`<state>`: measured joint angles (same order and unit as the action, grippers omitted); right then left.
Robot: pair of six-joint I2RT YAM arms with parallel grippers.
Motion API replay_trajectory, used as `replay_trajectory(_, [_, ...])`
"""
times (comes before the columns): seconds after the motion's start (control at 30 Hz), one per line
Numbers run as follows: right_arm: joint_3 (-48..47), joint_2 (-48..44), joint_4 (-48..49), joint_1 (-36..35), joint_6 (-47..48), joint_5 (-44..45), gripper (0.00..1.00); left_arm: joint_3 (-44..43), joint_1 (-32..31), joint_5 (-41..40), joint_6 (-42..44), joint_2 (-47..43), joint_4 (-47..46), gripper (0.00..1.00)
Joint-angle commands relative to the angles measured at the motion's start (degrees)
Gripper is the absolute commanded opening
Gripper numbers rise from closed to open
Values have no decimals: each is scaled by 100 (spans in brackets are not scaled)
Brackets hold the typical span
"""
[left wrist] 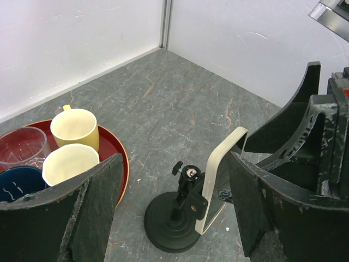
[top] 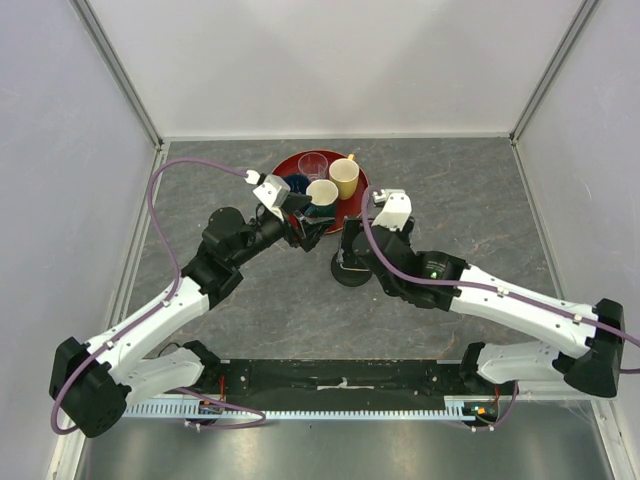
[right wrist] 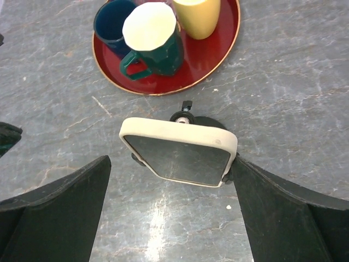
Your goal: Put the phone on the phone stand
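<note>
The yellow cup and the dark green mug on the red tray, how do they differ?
The yellow cup is yellow outside and cream inside; the dark green mug also has a cream inside. The yellow cup's rim is round; the green mug's is faceted. The yellow cup stands nearer the back wall than the green mug. Both stand upright, apparently empty, on the round red tray.

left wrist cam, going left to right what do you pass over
clear glass → yellow mug → phone stand → phone. The other two cups and the red tray overlap these, so they are left out.
</note>
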<state>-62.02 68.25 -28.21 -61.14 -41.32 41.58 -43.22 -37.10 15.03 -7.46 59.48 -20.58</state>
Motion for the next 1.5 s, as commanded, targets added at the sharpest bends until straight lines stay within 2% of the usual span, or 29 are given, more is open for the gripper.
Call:
replay_trajectory(0.0, [-530, 442, -281, -266, -271, 1026, 98, -213, -34, -167, -124, -139, -78, 83])
replay_trajectory(0.1, [-662, 706, -378, -415, -297, 1404, 98, -231, -43, -44, -141, -174, -60, 83])
replay_trajectory(0.23, [-733, 866, -528, -495, -473, 1756, 89, -195, -69, -219, -71, -218, -52, 83])
replay_trajectory(0.4, [-724, 936, -572, -504, -465, 2003, 89, -222, -78, -123, -89, -244, -34, 83])
replay_trajectory(0.53, [-733, 1023, -581, -512, -386, 2099, 85, -230, -87, -193, -89, -183, -16, 83])
replay_trajectory(0.7, [-803, 1191, -607, -539, -298, 2012, 69, -213, -95, -210, -71, -183, -16, 83])
replay_trajectory(0.73, [-812, 1208, -607, -548, -298, 2012, 62, -213, -95, -245, -71, -183, -8, 83])
replay_trajectory(0.8, [-803, 1235, -590, -591, -306, 2047, 54, -230, -95, -281, -62, -165, 10, 83])
replay_trajectory(0.83, [-803, 1261, -590, -609, -306, 2099, 45, -239, -95, -281, -71, -183, 27, 82])
replay_trajectory(0.9, [-794, 1340, -633, -688, -359, 2196, 37, -204, -95, -333, -53, -200, 10, 82])
replay_trajectory(0.97, [-785, 1427, -686, -767, -412, 2398, 25, -178, -95, -473, -36, -192, -25, 82])
replay_trajectory(1.13, [-680, 1639, -765, -1110, -455, 3180, 8, -204, -95, -439, -45, -156, -8, 82])
replay_trajectory(1.23, [-662, 1718, -800, -1154, -473, 3286, 4, -195, -87, -500, -36, -139, -8, 82])
replay_trajectory(1.47, [-583, 1718, -388, -1154, 176, 3154, 3, -187, -95, -457, -45, -104, -8, 81])
